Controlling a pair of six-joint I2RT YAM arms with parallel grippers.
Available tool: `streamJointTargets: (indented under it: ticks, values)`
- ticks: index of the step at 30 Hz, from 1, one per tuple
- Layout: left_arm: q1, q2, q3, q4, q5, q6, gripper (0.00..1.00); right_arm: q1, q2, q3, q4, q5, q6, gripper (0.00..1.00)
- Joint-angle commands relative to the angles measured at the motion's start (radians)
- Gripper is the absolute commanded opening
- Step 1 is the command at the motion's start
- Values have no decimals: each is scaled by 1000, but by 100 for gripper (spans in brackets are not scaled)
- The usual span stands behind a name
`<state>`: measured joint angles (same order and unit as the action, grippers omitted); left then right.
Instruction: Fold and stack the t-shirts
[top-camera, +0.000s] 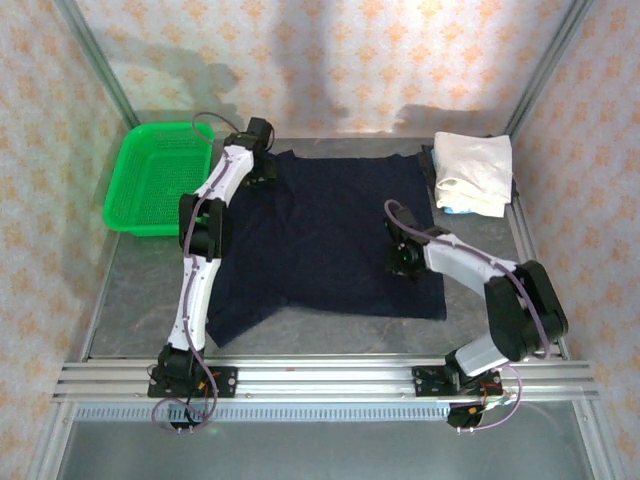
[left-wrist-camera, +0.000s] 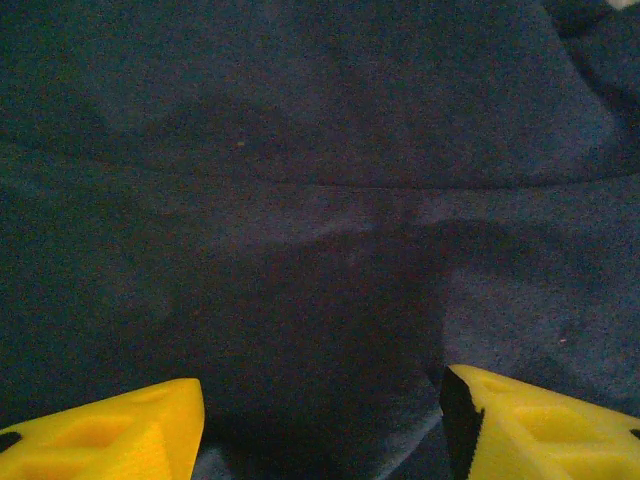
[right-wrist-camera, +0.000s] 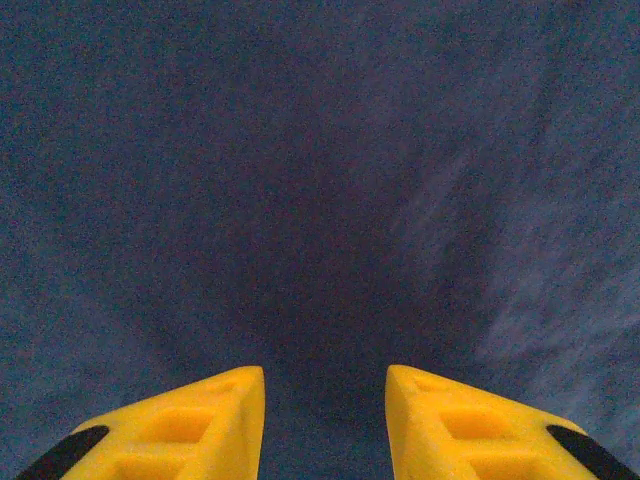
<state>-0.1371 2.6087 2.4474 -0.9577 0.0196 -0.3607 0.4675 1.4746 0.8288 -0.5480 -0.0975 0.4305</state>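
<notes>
A green basket (top-camera: 155, 180) sits left of the navy t-shirt (top-camera: 330, 240). The left gripper (left-wrist-camera: 322, 400) is at its far-left shoulder, fingers wide, empty. The right gripper (right-wrist-camera: 325, 380) is over its right half, fingers partly apart, perhaps touching cloth. A folded white t-shirt (top-camera: 472, 172) lies beyond its far-right corner.

Two white-shelled arms (top-camera: 197, 280), black joints (top-camera: 205, 235), thin purple cables (top-camera: 197, 121); gripper fingers (right-wrist-camera: 190, 430) yellow plastic wedges with moulded pockets, black pads (left-wrist-camera: 458, 418).
</notes>
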Motion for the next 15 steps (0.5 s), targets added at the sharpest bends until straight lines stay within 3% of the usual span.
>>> streamJointTargets:
  ticks: [1,6,11,15]
  values:
    - [-8,-93,14,-73,9,20,65,61,-41,-26,71,-7,61,38]
    - [-45,-348,-210,-100,63,137,72,67,-35,-4,30,51,69,38]
    - [-85,-799,-784,33,70,146,71,41,-81,6,-77,140,101,37]
    - [-184,-1113,-1174,60,7,52,68,-4,-142,-6,-213,180,194,42]
